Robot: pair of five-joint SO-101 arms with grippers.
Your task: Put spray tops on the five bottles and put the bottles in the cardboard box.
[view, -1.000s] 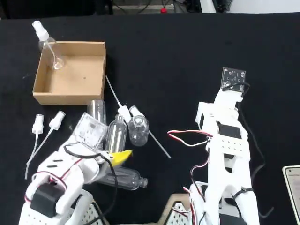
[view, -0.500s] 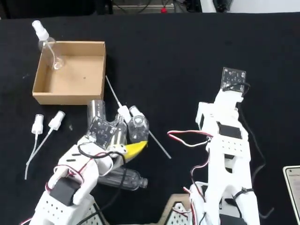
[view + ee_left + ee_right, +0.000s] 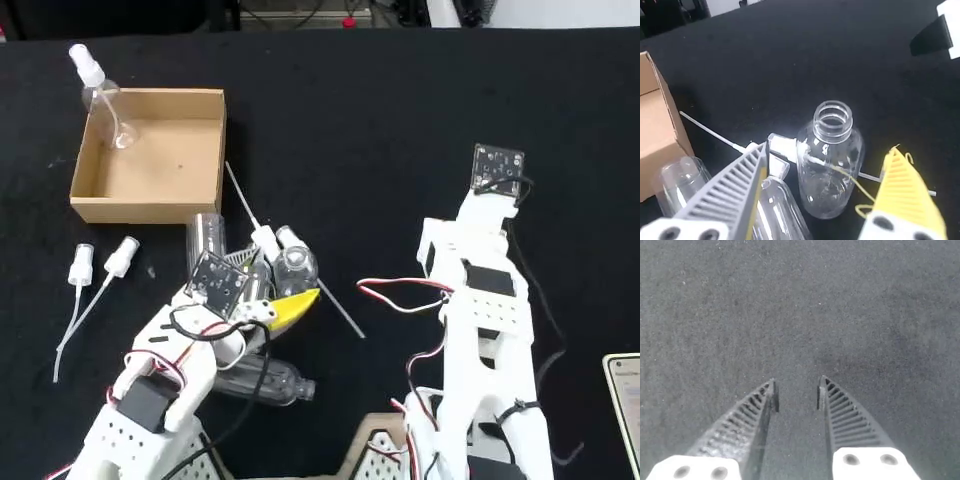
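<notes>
Black cloth [image 3: 400, 100] is covering the table. The left gripper [image 3: 829, 150] is hovering wide open and holding nothing, with an uncapped bottle [image 3: 830, 165] standing between its fingers, just ahead of the tips. A spray top [image 3: 782, 145] is lying against that bottle, and the cardboard box [image 3: 150, 208] is sitting beyond the gripper, off to its left. Grasping this bottle seems the step in hand; next it needs advancing, then closing gently around the body. The right gripper [image 3: 796, 392] is resting slightly parted and empty.
</notes>
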